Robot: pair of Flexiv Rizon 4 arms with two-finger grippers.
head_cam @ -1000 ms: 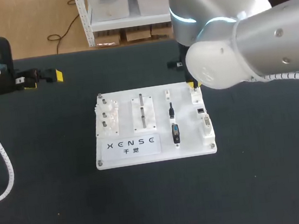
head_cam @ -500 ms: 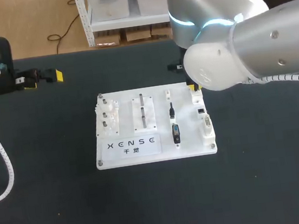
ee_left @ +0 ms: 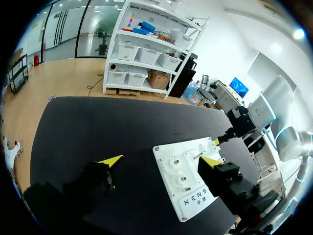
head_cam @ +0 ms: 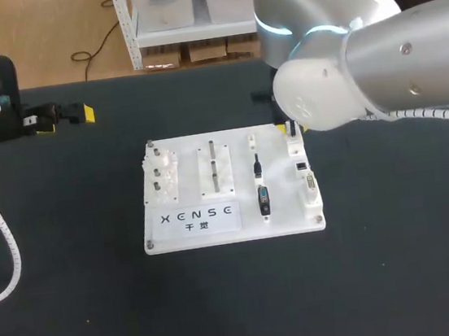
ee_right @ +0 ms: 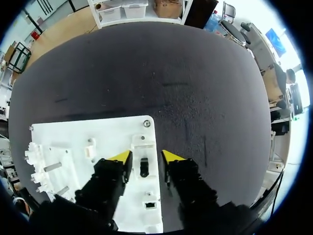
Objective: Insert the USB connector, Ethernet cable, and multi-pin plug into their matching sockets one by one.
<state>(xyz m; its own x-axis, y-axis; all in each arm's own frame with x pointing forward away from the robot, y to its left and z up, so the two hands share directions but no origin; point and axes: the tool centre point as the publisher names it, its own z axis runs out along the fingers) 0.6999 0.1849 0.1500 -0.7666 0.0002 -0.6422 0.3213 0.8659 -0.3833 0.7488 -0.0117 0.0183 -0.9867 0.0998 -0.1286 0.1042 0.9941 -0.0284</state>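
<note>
Here the right pincer hangs over the far right corner of the white board, its fingers apart. The small dark USB connector stands between the yellow tips on the white socket block, with a gap on either side, so neither finger touches it. Further along the board, the Ethernet cable and the multi-pin plug lie in the column just beside the socket strip. The left pincer is well apart from the board, at the far left of the dark worktop, its fingers spread wide and holding nothing.
</note>
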